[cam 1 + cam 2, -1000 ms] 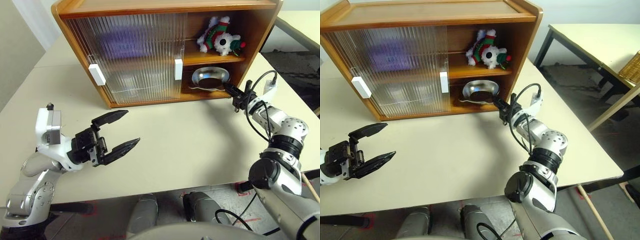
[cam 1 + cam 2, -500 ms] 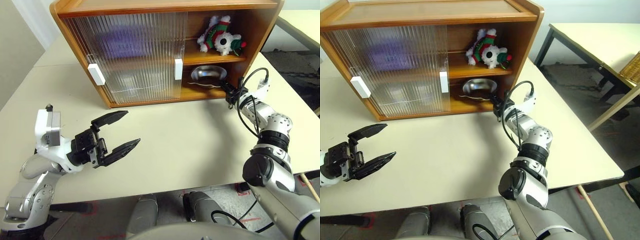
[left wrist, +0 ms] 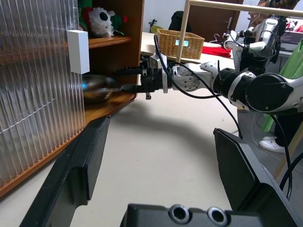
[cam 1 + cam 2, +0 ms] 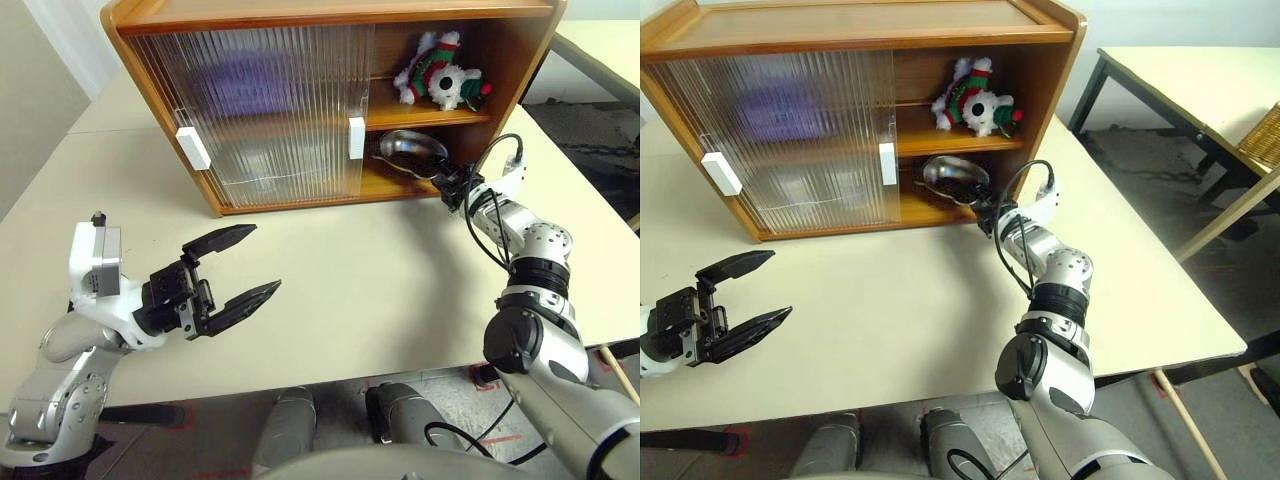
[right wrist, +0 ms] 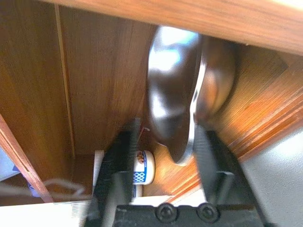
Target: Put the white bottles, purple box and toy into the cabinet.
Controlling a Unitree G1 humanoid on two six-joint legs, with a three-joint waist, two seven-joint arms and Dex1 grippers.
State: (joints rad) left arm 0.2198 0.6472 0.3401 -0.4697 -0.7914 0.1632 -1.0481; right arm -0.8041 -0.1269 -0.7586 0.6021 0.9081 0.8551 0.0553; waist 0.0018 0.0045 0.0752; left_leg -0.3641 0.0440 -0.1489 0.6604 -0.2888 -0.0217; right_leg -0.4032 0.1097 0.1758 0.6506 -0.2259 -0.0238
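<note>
The cabinet stands at the back of the table, its ribbed sliding doors covering the left part and the right part open. The toy lies on the upper shelf. A lilac blur behind the door looks like the purple box. One white bottle with blue print stands deep on the lower shelf. My right gripper reaches into the lower shelf, open, with the rim of a tilted steel bowl loose between its fingers. My left gripper hovers open and empty over the near left table.
The pale table stretches from the cabinet to its near edge. White handles sit on the doors. A second table and a wicker basket stand to the right across a gap.
My right gripper reached deeper into the lower shelf and tipped up the steel bowl; the bowl now leans tilted inside. The left gripper stayed put.
</note>
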